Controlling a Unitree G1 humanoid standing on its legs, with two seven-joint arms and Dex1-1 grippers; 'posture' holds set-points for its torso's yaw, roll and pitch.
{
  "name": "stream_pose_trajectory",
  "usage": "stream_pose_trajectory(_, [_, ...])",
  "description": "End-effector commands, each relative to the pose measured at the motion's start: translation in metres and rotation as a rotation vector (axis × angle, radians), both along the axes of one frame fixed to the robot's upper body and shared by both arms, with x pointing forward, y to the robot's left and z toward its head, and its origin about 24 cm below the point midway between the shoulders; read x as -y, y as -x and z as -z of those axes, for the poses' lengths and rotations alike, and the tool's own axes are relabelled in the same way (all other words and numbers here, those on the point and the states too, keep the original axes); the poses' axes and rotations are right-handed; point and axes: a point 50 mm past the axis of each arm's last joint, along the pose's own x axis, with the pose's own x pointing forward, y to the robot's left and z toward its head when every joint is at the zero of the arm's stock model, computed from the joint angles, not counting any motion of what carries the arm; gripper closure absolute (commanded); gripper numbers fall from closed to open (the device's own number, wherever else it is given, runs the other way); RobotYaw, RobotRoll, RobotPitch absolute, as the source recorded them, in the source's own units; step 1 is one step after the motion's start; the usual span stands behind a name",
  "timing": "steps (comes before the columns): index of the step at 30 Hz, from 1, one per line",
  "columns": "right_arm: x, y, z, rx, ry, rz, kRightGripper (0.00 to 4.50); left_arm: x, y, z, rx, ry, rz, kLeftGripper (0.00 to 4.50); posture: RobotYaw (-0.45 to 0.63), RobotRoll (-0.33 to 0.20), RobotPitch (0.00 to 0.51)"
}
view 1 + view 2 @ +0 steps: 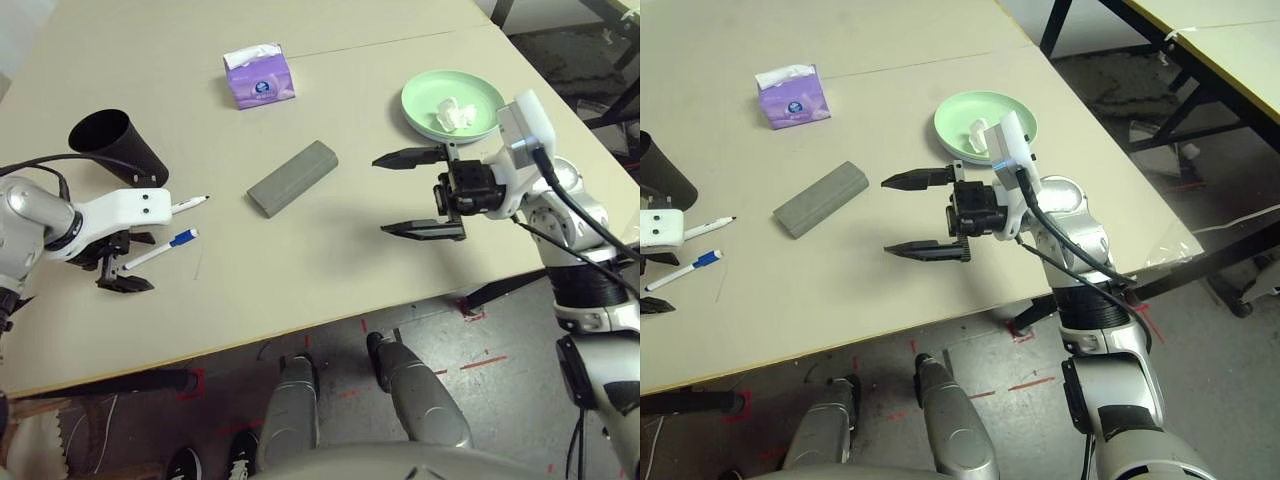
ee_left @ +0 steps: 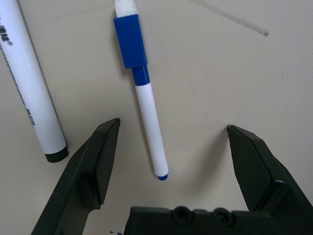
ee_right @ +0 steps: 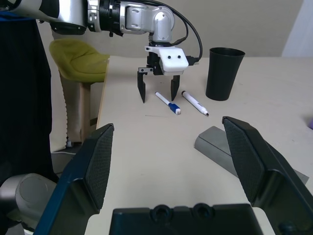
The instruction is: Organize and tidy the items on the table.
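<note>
Blue-cap marker (image 2: 146, 100): light, stiff, slick, rolls easily; we judge mid-barrel best hold. Left gripper (image 2: 171, 147) fingers spread, straddling it. Right gripper (image 1: 425, 195) released, empty.

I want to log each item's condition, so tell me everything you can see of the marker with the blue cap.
The blue-capped marker is a slim white pen, seemingly plastic, with a blue clip cap at one end and a small blue plug at the other. It lies flat on the table, capped, beside the black-capped marker without touching it. The open left gripper hangs over its plug end, one finger to either side, not touching it.
</note>
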Motion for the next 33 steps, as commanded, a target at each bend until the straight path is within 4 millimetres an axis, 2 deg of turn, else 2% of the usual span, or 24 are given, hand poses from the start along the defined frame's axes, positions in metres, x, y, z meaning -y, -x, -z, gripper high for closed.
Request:
stream_pose_trajectory(1, [0.0,0.002,-0.005,0.016,-0.01,-0.004,0.0,-0.001,-0.001,0.01,-0.029,-0.002,0.0,0.03,-0.18,0.0,0.271])
stream_pose_trajectory(5, [0.0,0.002,-0.006,0.019,-0.014,-0.004,0.0,-0.002,-0.003,0.01,-0.015,-0.002,0.002,0.03,-0.18,0.0,0.27])
stream_pose_trajectory(8, [0.0,0.002,-0.008,0.023,-0.019,-0.002,0.0,-0.002,-0.005,0.01,-0.002,0.003,0.001,0.68,-0.18,0.0,0.269])
stream_pose_trajectory(20, [-0.001,0.003,-0.013,0.032,-0.036,-0.007,0.0,-0.004,-0.005,0.01,0.011,0.015,0.0,4.49,-0.18,0.0,0.264])
stream_pose_trajectory(28, [-0.001,0.002,-0.014,0.033,-0.036,-0.008,0.0,-0.004,-0.005,0.009,0.017,0.031,0.006,4.49,-0.18,0.0,0.258])
stream_pose_trajectory(33, [0.002,0.002,-0.011,0.013,-0.026,-0.005,0.0,0.007,-0.008,-0.009,0.062,0.141,0.007,4.49,-0.18,0.0,0.259])
